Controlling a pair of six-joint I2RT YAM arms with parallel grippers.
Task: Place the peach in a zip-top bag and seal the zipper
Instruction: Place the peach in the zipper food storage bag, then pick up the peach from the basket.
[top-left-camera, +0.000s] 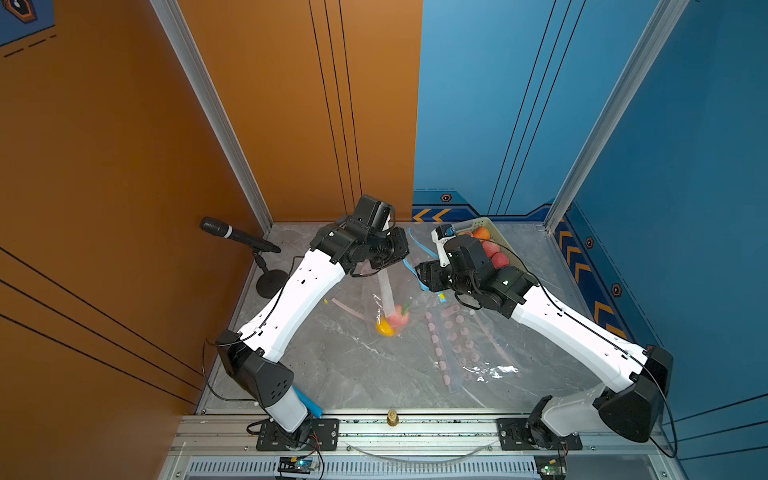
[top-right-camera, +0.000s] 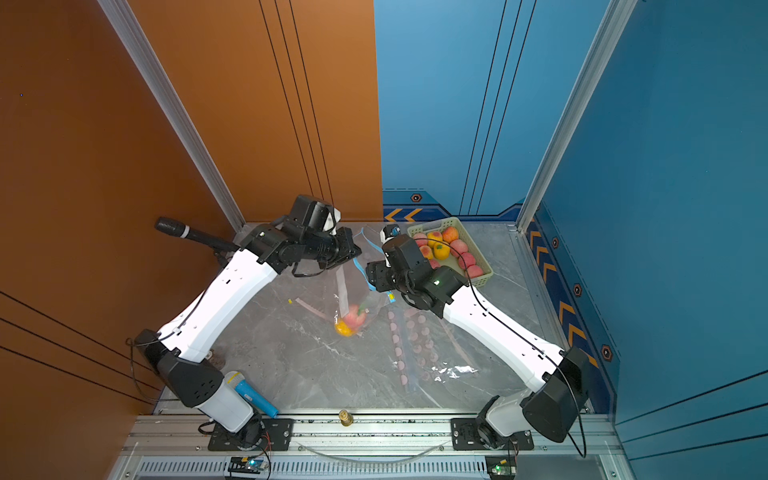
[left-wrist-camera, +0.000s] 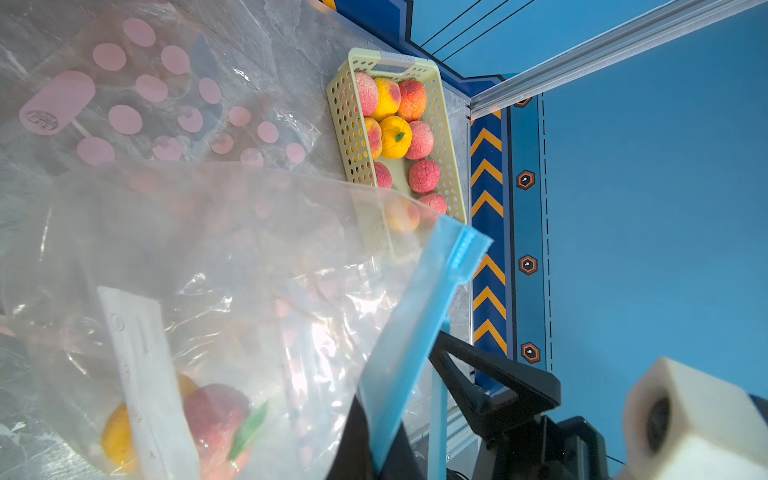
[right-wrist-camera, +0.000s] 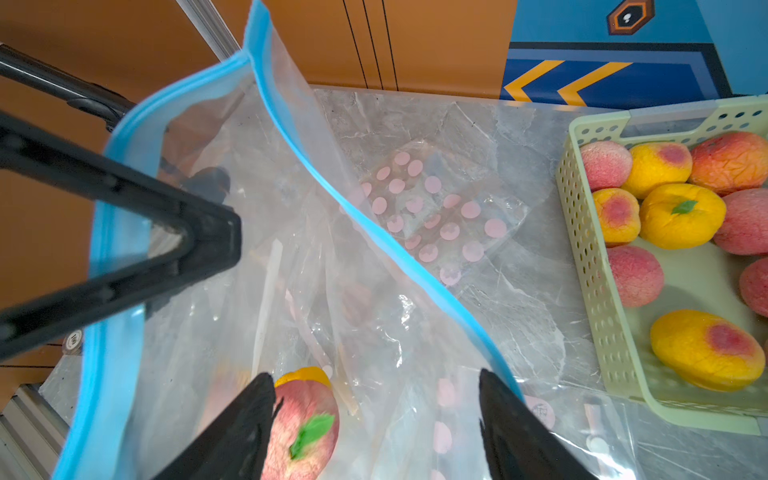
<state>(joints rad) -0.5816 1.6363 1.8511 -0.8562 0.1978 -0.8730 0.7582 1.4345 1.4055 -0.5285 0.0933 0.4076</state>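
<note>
A clear zip-top bag (top-left-camera: 388, 291) (top-right-camera: 347, 291) with a blue zipper strip (right-wrist-camera: 374, 232) hangs with its mouth open. My left gripper (top-left-camera: 397, 251) (left-wrist-camera: 399, 395) is shut on the blue zipper edge and holds it up. At the bottom of the bag lies a pink peach (top-left-camera: 400, 316) (top-right-camera: 355, 316) (right-wrist-camera: 305, 424) (left-wrist-camera: 212, 415) with a green leaf, against a yellow fruit (top-left-camera: 384, 328). My right gripper (top-left-camera: 420, 276) (right-wrist-camera: 376, 376) is open over the bag's mouth with nothing between its fingers.
A pale green basket (top-left-camera: 496, 230) (top-right-camera: 432, 224) (right-wrist-camera: 582, 232) of several peaches stands at the back right. A second clear bag with pink dots (top-left-camera: 457, 345) (right-wrist-camera: 432, 208) lies flat to the right. A microphone on a stand (top-left-camera: 232, 232) is at the back left.
</note>
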